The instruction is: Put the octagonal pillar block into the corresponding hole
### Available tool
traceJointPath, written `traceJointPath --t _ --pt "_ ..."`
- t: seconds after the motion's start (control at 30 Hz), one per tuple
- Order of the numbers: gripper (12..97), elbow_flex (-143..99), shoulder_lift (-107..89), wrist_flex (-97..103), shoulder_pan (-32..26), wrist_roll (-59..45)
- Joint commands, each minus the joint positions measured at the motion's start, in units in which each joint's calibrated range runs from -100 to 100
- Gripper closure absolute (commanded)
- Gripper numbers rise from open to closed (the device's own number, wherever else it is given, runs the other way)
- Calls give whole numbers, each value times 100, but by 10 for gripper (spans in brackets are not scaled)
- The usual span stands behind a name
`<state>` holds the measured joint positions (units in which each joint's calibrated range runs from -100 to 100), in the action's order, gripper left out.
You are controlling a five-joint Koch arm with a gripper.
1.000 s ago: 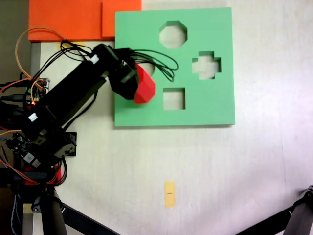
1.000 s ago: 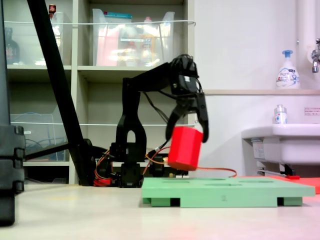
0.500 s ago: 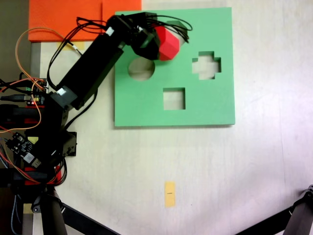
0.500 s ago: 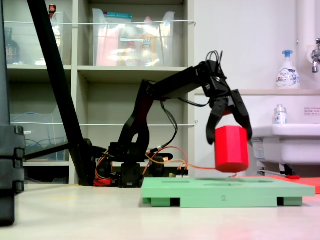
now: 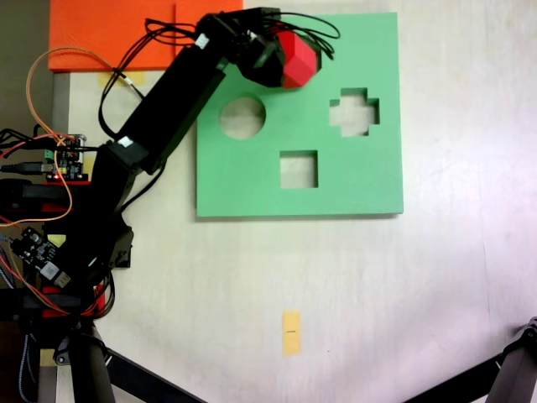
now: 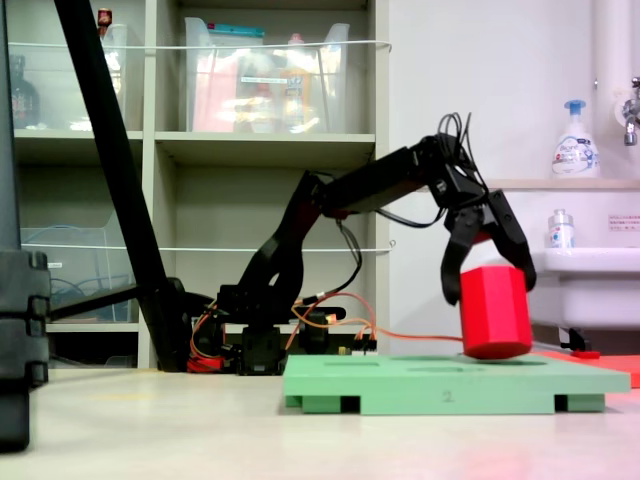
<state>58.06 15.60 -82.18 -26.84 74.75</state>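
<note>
Lower now: block (image 6: 494, 311) between pincer (image 6: 488, 284) jaws

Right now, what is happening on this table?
A small black robot arm's gripper is shut on a red octagonal block and holds it just above the far part of the green foam board. The round, cross and square cut-outs are empty. The block is not yet in a hole.
</note>
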Motion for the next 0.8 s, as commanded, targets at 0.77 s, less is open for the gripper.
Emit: traceJointPath --t 0.77 --pt "842 555 773 866 -68 342"
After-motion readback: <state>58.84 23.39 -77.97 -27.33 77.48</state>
